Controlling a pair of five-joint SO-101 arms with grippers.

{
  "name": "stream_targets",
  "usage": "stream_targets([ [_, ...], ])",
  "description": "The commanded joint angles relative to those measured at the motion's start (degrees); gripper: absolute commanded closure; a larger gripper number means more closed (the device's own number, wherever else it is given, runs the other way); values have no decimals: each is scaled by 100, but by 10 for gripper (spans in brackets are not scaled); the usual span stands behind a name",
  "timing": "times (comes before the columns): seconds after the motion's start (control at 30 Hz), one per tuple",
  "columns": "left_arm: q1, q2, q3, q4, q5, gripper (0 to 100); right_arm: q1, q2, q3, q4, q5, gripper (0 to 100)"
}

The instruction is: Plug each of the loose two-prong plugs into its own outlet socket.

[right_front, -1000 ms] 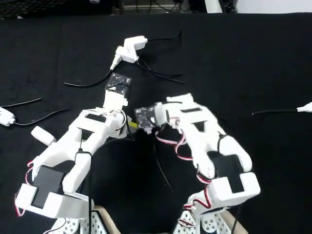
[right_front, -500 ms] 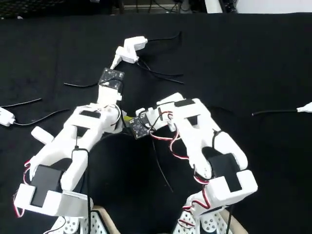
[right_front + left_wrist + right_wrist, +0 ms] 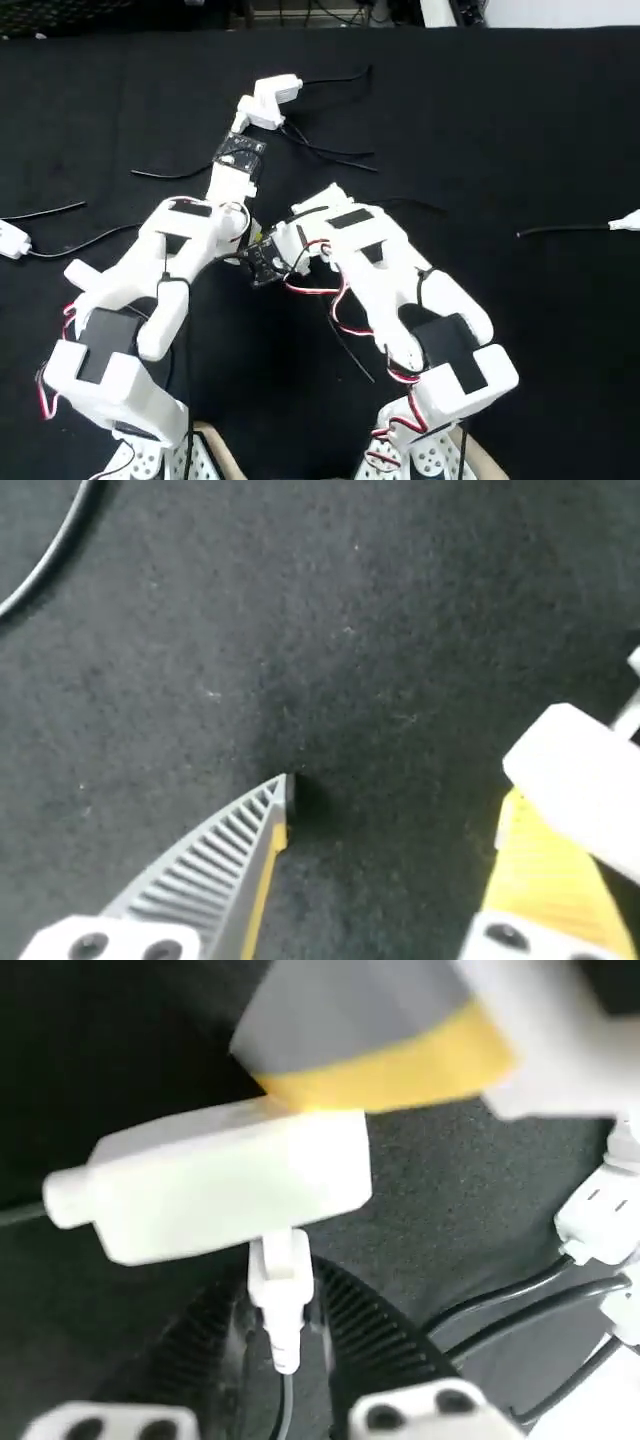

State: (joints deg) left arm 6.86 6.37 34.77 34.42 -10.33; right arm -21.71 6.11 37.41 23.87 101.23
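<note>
One plug (image 3: 281,1285) in right gripper (image 3: 286,1345), touching socket (image 3: 215,1188) | left gripper (image 3: 400,815) gaping

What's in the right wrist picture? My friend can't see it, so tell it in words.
Dark ribbed fingers pinch a small white plug against a white outlet socket. The other arm's grey-and-yellow finger touches the socket's far side.

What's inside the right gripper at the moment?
A small white plug, pinched in the right gripper. Its front end meets a white socket block. The prongs are covered, so whether they are seated in the block cannot be told.
</note>
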Motion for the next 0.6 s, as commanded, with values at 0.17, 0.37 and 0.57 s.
stream_targets([
  [0.17,66,35,-198,141,-53,671,-88,-40,-295,-264,79,987],
  [0.37,-4,18,-198,141,-53,671,-105,75,-286,-730,255,987],
  [0.57,-48,62,-330,158,-26,671,-114,224,-251,-510,290,987],
])
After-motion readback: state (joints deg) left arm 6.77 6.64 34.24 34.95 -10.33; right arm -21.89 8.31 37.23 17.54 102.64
